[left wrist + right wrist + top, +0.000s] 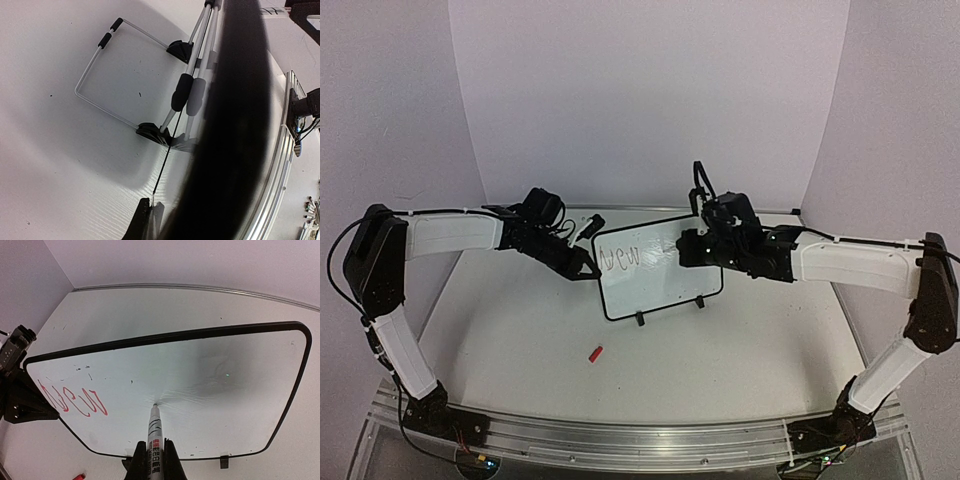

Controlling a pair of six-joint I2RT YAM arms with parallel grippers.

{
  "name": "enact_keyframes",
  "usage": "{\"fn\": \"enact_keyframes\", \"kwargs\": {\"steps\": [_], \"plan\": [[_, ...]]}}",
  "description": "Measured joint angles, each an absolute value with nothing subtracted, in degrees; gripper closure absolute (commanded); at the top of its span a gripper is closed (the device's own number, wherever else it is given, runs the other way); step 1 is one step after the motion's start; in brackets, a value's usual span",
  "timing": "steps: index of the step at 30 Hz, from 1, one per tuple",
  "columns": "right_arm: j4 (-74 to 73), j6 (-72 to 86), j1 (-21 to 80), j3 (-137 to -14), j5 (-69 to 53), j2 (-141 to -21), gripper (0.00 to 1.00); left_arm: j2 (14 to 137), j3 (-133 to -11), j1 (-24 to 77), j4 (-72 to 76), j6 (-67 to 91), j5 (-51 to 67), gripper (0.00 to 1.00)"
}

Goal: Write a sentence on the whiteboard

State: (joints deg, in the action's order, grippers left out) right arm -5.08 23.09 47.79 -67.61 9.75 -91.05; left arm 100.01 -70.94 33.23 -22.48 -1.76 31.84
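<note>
The whiteboard stands tilted on two black feet at mid-table. Only the word "New" of the sentence shows on it, at its upper left, red in the right wrist view. My left gripper is shut on the board's left edge; its fingers pinch the thin edge of the board. My right gripper is shut on a white marker, whose tip touches the board just right of "New". In the top view that gripper sits over the board's upper right.
A small red cap lies on the table in front of the board, also visible low in the right wrist view. A wire stand props the board from behind. White walls close the back and sides; a metal rail runs along the near edge.
</note>
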Motion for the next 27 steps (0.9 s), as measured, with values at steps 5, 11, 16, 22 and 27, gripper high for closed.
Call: {"fn": "enact_keyframes", "kwargs": {"steps": [5, 11, 16, 22, 27], "plan": [[-4.92, 23.09, 47.79, -68.03, 9.81, -91.07, 1.00, 100.01, -71.13, 33.34, -22.71, -1.76, 31.69, 1.00], [-4.17, 23.09, 47.79, -69.07, 9.63, -91.91, 1.00, 100.01, -71.13, 33.33, -22.74, -1.69, 31.51, 1.00], [-3.91, 23.30, 47.81, -69.08, 8.82, -92.41, 1.00, 100.01, -71.14, 33.33, -22.73, -1.67, 31.47, 1.00], [-3.93, 24.05, 47.81, -68.97, 7.85, -92.88, 1.00, 100.01, -71.17, 33.32, -22.72, -1.67, 31.45, 1.00], [-4.10, 24.18, 47.81, -68.55, 7.86, -92.88, 1.00, 100.01, -71.18, 33.32, -22.72, -1.67, 31.44, 1.00]]}}
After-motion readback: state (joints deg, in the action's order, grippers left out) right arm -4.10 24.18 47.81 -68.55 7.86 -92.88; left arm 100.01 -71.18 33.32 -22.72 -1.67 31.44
